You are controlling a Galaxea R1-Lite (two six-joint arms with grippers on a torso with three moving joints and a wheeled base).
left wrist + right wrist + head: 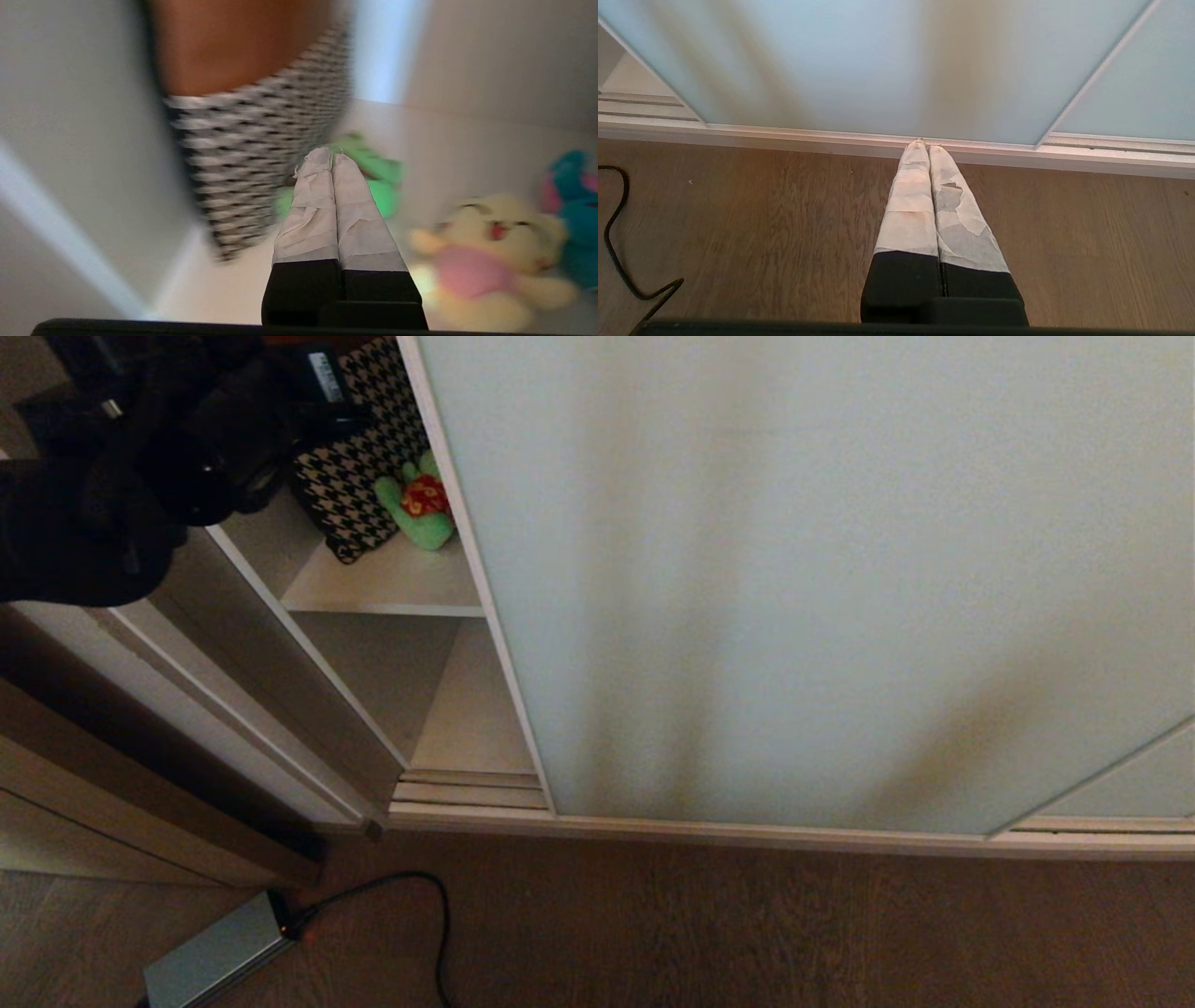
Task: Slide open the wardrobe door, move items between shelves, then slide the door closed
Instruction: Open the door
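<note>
The sliding wardrobe door of frosted pale glass stands slid to the right, leaving a gap on the left. In that gap the upper shelf shows, with a lower shelf beneath it. My left arm reaches in at upper-shelf height. Its gripper is shut and empty, pointing at a green plush toy. A pale yellow plush with a pink part and a blue plush lie beside it on the shelf board. My right gripper is shut, empty, well above the floor, pointing toward the door's bottom rail.
A black-and-white houndstooth bag leans at the back of the upper shelf, close beside the left gripper's fingers. A grey box with a black cable lies on the brown wood floor. Brown trim borders the wardrobe's left side.
</note>
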